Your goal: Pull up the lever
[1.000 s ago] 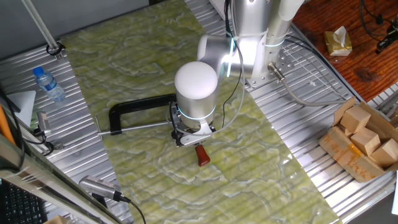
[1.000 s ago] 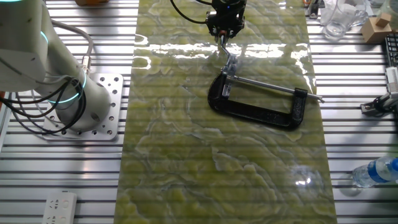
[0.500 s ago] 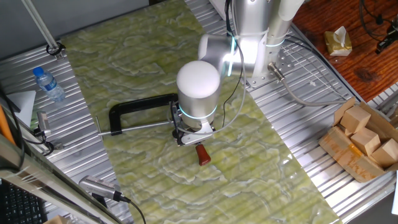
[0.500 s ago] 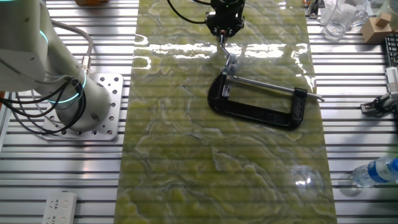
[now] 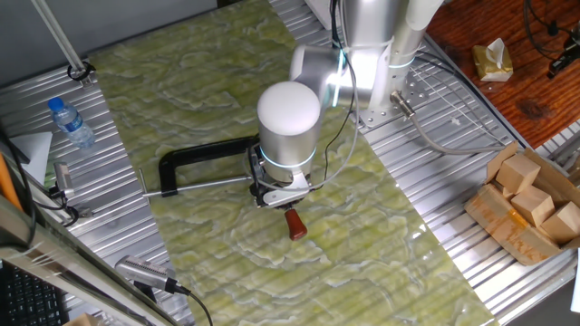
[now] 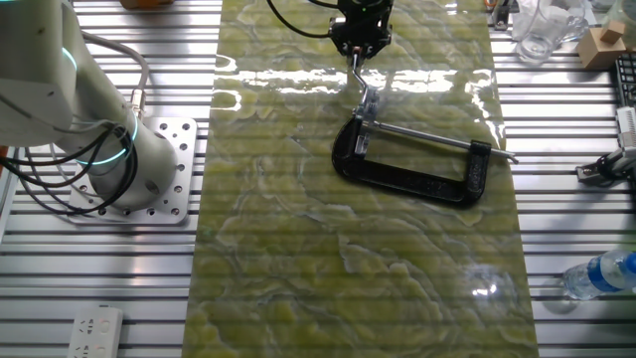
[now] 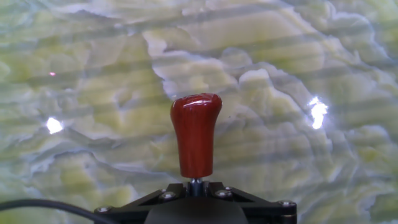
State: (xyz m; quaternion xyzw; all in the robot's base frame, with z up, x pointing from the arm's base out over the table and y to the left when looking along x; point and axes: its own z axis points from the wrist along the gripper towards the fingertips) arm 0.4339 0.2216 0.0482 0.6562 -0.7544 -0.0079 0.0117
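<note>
Black metal, the gripper is clenched on the lever just below its glossy dark-red rounded knob. The lever sits at the end of the black C-shaped clamp, mid-worktop on the green marbled mat.

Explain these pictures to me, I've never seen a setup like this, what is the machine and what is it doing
It is one robot arm bolted to a metal table covered with a green marbled mat. Two pictures come from fixed cameras on opposite sides of the table. The third comes from a camera on the arm's hand, looking along its fingers.

On the mat lies a black C-shaped clamp. Its lever, a thin metal arm with a dark-red knob, sticks out at one end. The gripper appears shut on the lever's metal part, just behind the knob. Nearby are a water bottle and wooden blocks.
</note>
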